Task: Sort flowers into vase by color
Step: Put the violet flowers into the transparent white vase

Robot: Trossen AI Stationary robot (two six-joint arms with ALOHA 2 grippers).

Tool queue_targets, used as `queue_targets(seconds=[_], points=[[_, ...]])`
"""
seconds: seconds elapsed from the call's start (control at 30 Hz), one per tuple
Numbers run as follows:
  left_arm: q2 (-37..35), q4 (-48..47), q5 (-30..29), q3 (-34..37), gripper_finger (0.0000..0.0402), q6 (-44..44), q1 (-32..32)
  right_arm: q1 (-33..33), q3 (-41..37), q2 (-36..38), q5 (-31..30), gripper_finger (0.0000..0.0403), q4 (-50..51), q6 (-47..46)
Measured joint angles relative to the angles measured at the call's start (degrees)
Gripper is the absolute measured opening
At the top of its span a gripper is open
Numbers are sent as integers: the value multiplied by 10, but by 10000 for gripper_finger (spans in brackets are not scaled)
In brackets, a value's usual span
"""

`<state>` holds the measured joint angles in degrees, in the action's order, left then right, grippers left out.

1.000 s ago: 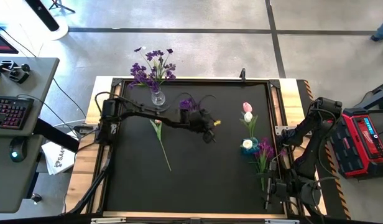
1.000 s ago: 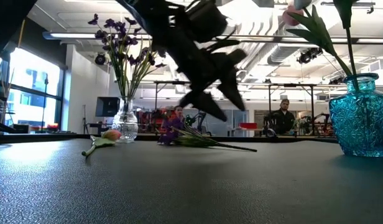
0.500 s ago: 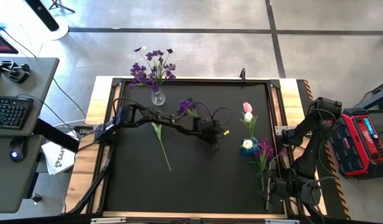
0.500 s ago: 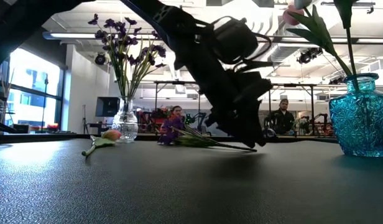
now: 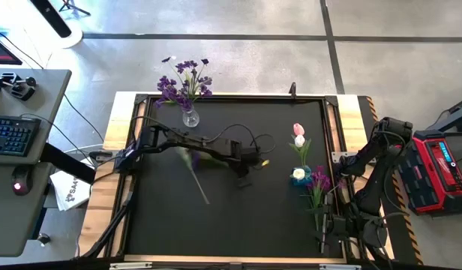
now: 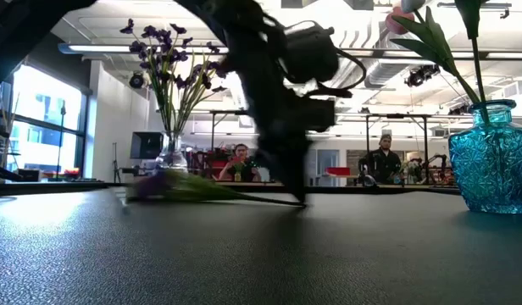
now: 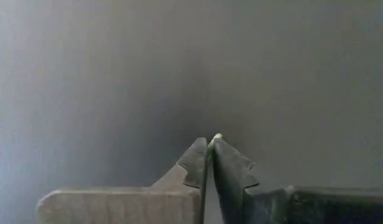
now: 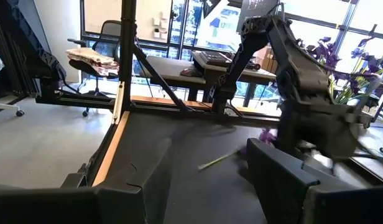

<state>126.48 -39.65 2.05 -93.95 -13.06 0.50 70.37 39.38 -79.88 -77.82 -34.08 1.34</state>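
Near the middle of the high view, the left gripper (image 5: 244, 182) is down on the black table (image 5: 238, 225), fingers pressed together on a purple flower's (image 5: 187, 157) green stem. The flower trails toward the frame's left. The right gripper (image 5: 326, 225) waits at lower right, fingers spread.

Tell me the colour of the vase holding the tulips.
Teal blue cut glass vase, clearest in the low view.

A black table (image 5: 238, 217) carries a clear vase (image 5: 190, 118), a blue vase (image 5: 301, 175) and loose flowers (image 5: 195, 171).
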Motion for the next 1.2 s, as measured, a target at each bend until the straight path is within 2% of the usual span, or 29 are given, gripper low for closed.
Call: queue_targets(seconds=[0.17, 0.3, 0.47, 0.63, 0.8, 0.97, 1.2], points=[[-53, -107, -13, 1, 1, 7, 37, 0, 0, 0, 0, 192, 3, 1], [-75, -153, -44, 0, 1, -11, 75, 0, 0, 0, 0, 192, 5, 1], [-85, -230, -108, 2, 5, -125, 116, 0, 0, 0, 0, 192, 6, 1], [-83, -279, -133, 44, 48, -200, 110, 0, 0, 0, 1, 192, 11, 1], [-83, -282, -118, 82, 123, -228, 90, 0, 0, 0, 3, 192, 20, 1], [-83, -337, -119, 98, 175, -198, 66, 1, 0, 0, 3, 192, 24, 2], [-83, -323, -175, 126, 167, -84, 22, 1, 0, 0, 3, 192, 28, 0]])
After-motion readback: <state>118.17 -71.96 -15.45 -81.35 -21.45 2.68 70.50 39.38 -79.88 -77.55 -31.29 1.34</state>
